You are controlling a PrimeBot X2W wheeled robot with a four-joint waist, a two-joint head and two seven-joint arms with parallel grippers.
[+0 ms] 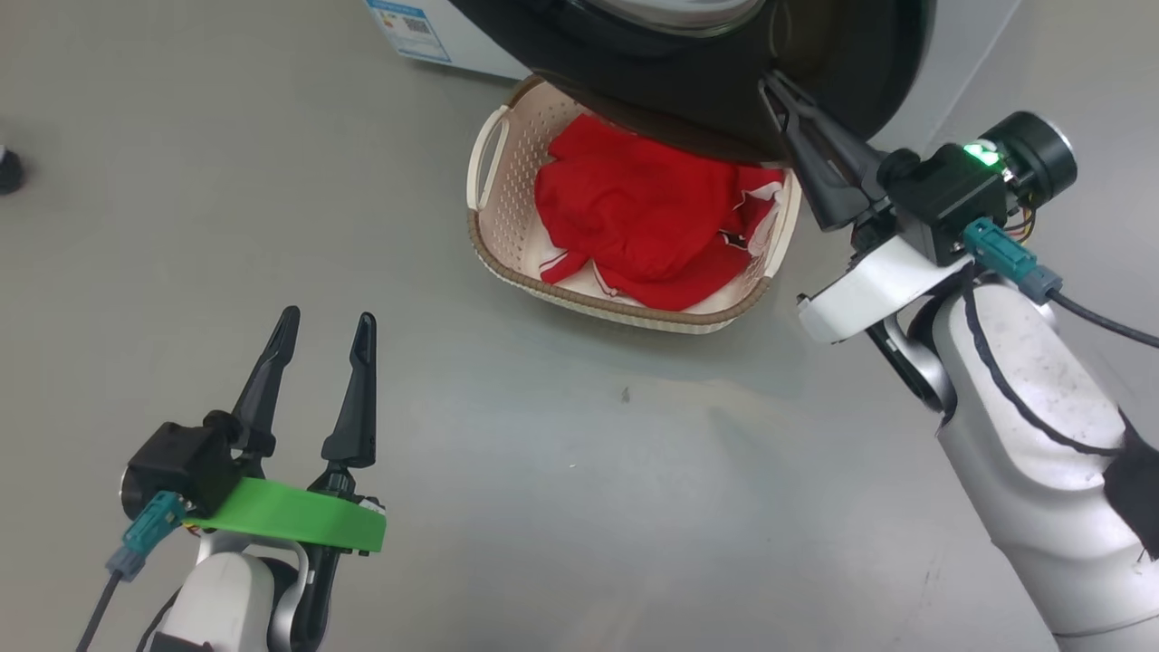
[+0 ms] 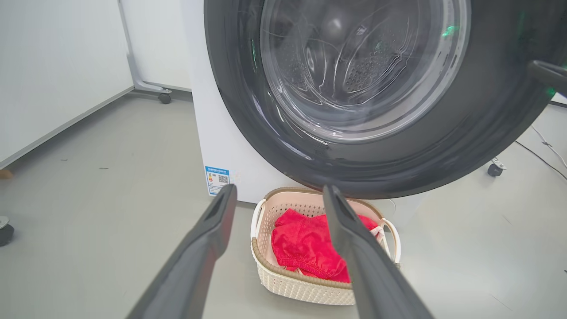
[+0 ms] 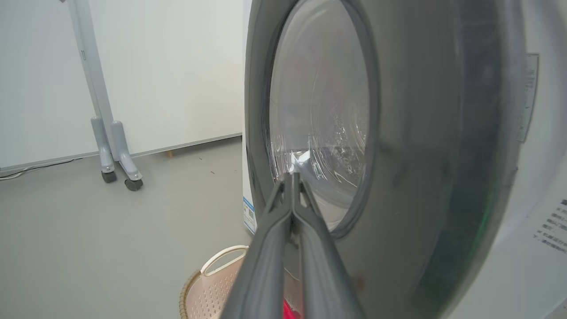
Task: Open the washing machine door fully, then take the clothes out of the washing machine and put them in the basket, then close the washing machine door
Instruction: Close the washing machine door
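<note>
I'm seeing the oblong perforated basket (image 1: 512, 195) lying broadside under the glossy round door (image 1: 688, 100), cradling rumpled red clothes (image 1: 634, 217). Above it, right jaws are sitting shut; left jaws are gaping empty.

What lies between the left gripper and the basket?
Just bare floor: in the head view nothing stands between the left gripper and the basket.

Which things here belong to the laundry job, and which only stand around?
Job: washing machine door, washing machine, clothes in the basket, right gripper shut at the door rim, left gripper open.
Around: wheeled stand, caster.
</note>
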